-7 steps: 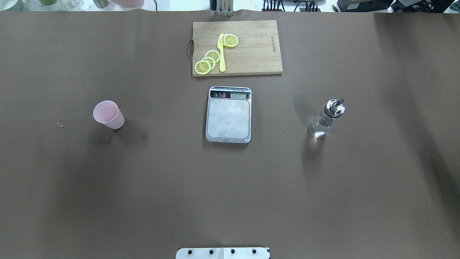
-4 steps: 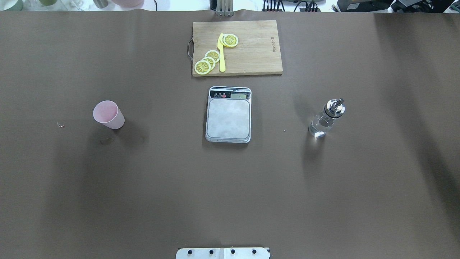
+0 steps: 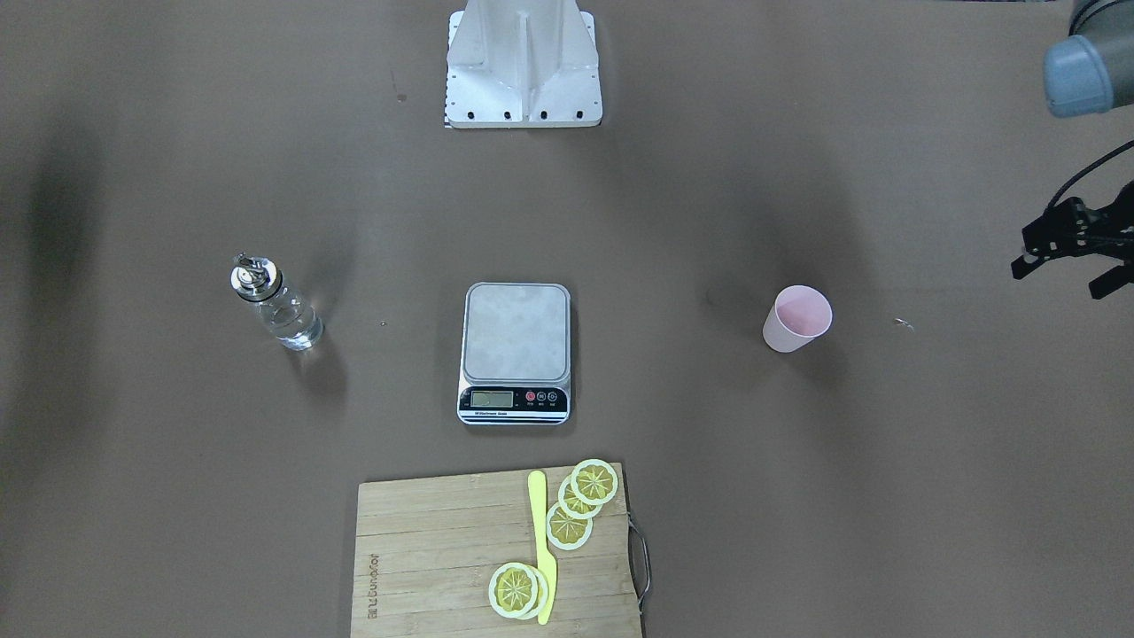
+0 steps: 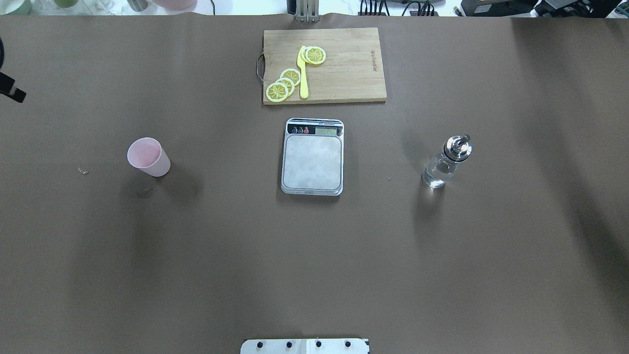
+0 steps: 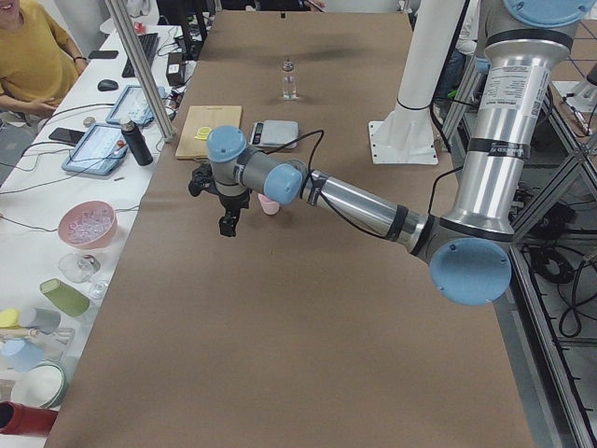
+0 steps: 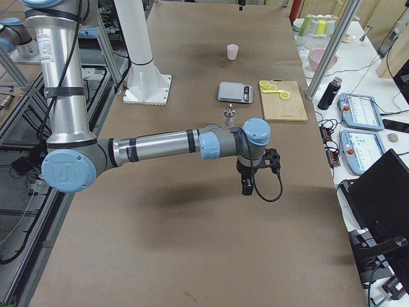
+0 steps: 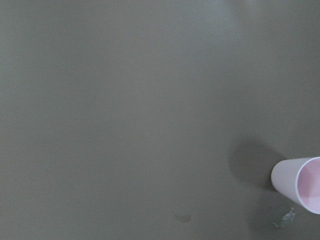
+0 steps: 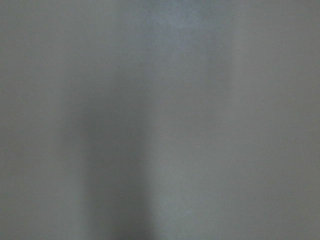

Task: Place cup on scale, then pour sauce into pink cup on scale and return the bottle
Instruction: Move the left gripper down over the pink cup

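- The cup [image 4: 149, 156] stands upright toward the desk's left end, well apart from the scale [image 4: 312, 162] at the desk's middle (its platform bare).
- The bottle [image 4: 446, 162], clear sauce [image 4: 437, 173] inside, stands upright toward the right end.
- The left gripper [image 3: 1059, 276] hovers by the left edge, jaws apart, holding nothing.
- The right gripper [image 6: 248, 185] hangs over the right end, jaws open.

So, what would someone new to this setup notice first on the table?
Probably the steel scale dead centre, with a wooden cutting board of bright lemon slices and a yellow knife just beyond it. A pink cup stands off to the robot's left and a clear bottle to its right, both upright on the brown table.
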